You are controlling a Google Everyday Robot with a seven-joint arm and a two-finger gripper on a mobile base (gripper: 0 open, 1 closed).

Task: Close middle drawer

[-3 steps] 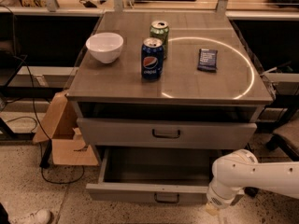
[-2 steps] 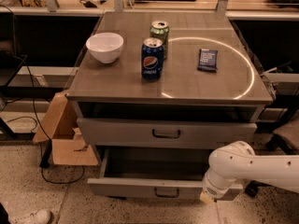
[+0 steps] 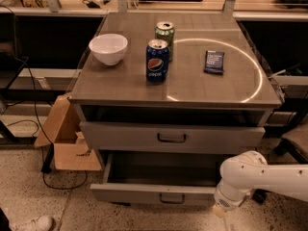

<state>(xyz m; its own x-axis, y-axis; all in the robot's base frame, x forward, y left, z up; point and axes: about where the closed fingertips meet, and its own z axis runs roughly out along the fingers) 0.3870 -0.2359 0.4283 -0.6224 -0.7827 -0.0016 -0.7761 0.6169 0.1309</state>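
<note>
Low down, the grey middle drawer [image 3: 139,194] gapes open, tool [image 3: 219,210] beside it, state unclear.

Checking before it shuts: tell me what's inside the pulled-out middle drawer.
Only dark bare floor shows in the middle drawer. Its rear lies under the upper drawer, and the arm, gripper at the front panel's right end, covers the right corner.

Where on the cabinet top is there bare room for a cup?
Bare on the cabinet top: the front strip ahead of the white bowl and Pepsi can, and the right edge beyond the dark packet. Crowded: the centre, around the green can. The hand is low, at the right end of the open middle drawer.
</note>
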